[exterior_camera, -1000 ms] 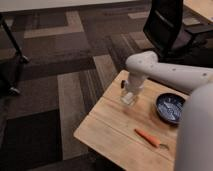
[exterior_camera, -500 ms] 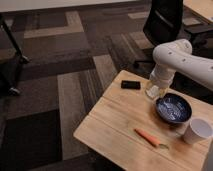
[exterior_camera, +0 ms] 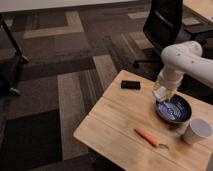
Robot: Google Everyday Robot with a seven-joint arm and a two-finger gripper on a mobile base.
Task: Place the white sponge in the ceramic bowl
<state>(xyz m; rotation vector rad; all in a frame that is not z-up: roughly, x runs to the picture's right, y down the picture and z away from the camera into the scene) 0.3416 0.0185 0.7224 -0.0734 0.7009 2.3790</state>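
The dark blue ceramic bowl with pale markings sits on the wooden table toward its right side. My gripper hangs well above the bowl's left rim, at the end of the white arm that comes in from the right. It is shut on the white sponge, a small cream block that shows between the fingers, held over the bowl's far-left edge.
A white cup stands right of the bowl near the table's edge. An orange carrot lies in front of the bowl. A black flat device lies at the table's far corner. A black office chair stands behind the table.
The arm has carried the sponge to the right, from the table's left part to the bowl's left rim. The cup and black device have come into sight.
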